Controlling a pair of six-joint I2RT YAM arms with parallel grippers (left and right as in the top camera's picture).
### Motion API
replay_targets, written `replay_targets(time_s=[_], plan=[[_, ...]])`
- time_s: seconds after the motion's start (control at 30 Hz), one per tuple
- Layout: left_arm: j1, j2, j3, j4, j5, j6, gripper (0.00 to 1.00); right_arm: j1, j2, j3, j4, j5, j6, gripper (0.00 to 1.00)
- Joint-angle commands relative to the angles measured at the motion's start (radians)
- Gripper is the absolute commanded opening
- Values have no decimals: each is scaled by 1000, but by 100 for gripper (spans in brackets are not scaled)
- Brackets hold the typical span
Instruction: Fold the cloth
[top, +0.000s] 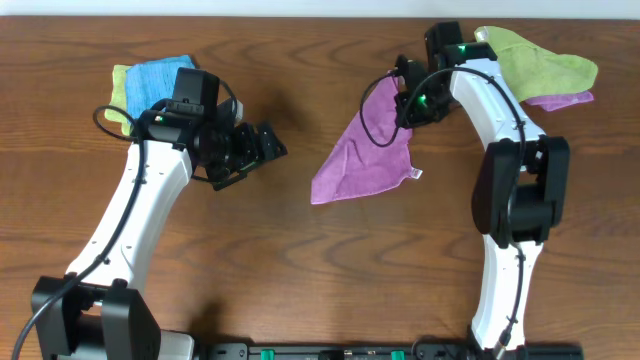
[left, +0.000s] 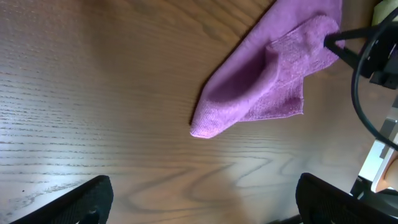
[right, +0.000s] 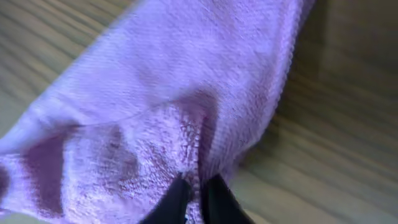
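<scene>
- Top view: the cloth (top: 362, 152) lies on the tabletop (top: 300, 260), a bit right of the middle. It is bunched into a long shape. Its long way runs from the top right down to a pointed corner at the bottom left.
- Top view: my right pincer (top: 405, 100) sits at the top right end of the cloth. My left pincer (top: 265, 145) is off to the left, apart from the cloth. So the right arm is much nearer.
- Left wrist view: my left pincer (left: 208, 205) is spread wide with nothing in it. The cloth (left: 267, 81) lies ahead and to the right, with its rounded corner nearest to me. At the far end, the right pincer (left: 339, 46) has a raised fold.
- Right wrist view: my right pincer (right: 199, 199) is clenched on a thin fold of the cloth (right: 186, 81). The rest of the cloth spreads away ahead of it.
- I think the next fold goes along that long way, and the right arm is the one placed to do it.
</scene>
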Motion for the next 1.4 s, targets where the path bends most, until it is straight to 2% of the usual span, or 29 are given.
replay_targets(time_s=[0.0, 0.13, 0.17, 0.3, 0.7, 0.93, 1.2, 1.27, 1.33, 1.37], plan=[[7, -18, 5, 0, -10, 6, 95, -5, -40, 19, -3, 110, 24, 23], [7, -18, 5, 0, -6, 6, 95, -5, -61, 19, 47, 125, 88, 35], [7, -18, 5, 0, -6, 6, 95, -3, -74, 19, 63, 124, 95, 41], [7, -18, 5, 1, -6, 6, 95, 3, -116, 19, 141, 72, 90, 49], [7, -18, 5, 32, -6, 2, 95, 19, -34, 18, 176, 18, 91, 43], [7, -18, 5, 37, -5, 2, 95, 21, 47, 18, 134, 8, 91, 41], [7, -18, 5, 37, -6, 2, 95, 21, 53, 17, 113, 8, 91, 35], [7, -18, 5, 37, -6, 2, 95, 24, 53, 17, 101, 8, 90, 30], [7, -18, 5, 37, -6, 2, 95, 26, 53, 17, 97, 8, 91, 21], [7, -18, 5, 37, -6, 2, 95, 26, 53, 17, 96, 0, 90, 13]])
